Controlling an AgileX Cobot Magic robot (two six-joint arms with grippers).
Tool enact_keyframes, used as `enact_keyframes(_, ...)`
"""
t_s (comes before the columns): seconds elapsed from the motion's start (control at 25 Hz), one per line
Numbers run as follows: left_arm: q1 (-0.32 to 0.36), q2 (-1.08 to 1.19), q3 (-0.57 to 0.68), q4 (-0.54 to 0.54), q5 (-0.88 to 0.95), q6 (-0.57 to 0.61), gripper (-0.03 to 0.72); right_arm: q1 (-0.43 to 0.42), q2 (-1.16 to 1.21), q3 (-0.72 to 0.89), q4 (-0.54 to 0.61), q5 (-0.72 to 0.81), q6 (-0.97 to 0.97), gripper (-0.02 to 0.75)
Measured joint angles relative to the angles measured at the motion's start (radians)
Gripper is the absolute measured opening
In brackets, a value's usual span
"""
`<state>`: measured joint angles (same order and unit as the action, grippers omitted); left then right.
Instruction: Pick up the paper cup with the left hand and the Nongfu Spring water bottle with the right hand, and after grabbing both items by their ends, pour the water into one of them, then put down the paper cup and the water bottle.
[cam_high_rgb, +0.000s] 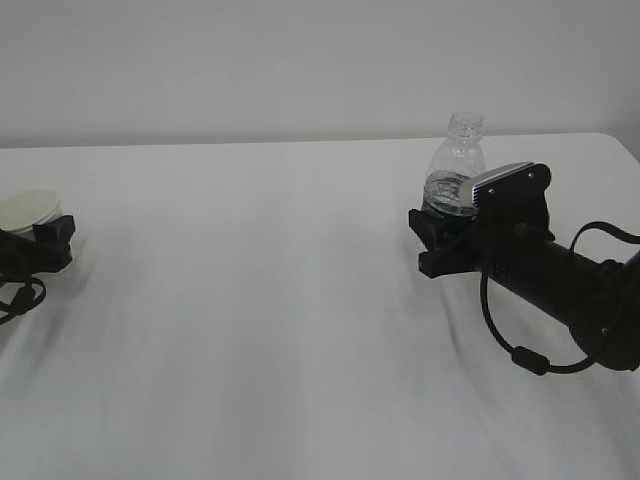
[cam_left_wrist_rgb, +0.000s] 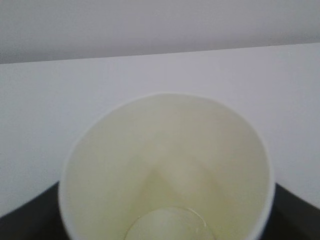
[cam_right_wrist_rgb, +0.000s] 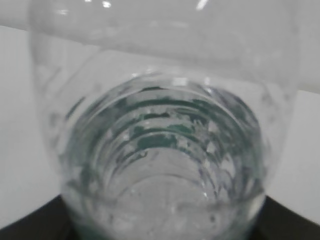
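At the far left edge of the table, the white paper cup (cam_high_rgb: 30, 208) stands upright, its cream inside (cam_left_wrist_rgb: 165, 165) filling the left wrist view. My left gripper (cam_high_rgb: 35, 240) is shut on its lower part, with black fingers (cam_left_wrist_rgb: 30, 222) showing at both bottom corners. The clear Nongfu Spring water bottle (cam_high_rgb: 458, 160) stands upright and uncapped at the right. Some water (cam_high_rgb: 450, 192) sits in it above the green label. My right gripper (cam_high_rgb: 445, 225) is shut on the bottle's lower half. In the right wrist view the ribbed bottle (cam_right_wrist_rgb: 160, 125) fills the frame between dark fingers (cam_right_wrist_rgb: 30, 225).
A white cloth-covered table (cam_high_rgb: 260, 320) spreads between the two arms, with a pale wall behind. The right arm's black cable (cam_high_rgb: 530, 360) loops down over the cloth. The table's back right corner (cam_high_rgb: 615, 140) lies well to the right of the bottle.
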<state>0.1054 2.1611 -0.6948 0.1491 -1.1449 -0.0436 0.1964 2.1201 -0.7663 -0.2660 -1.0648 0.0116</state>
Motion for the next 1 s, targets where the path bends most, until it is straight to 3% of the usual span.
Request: enact_keyframes(1.0, 0.0, 0.0, 0.0, 0.0, 0.036, -0.012, 0.555, 0.0, 0.0, 0.0, 0.0, 0.0, 0.001, 0.422)
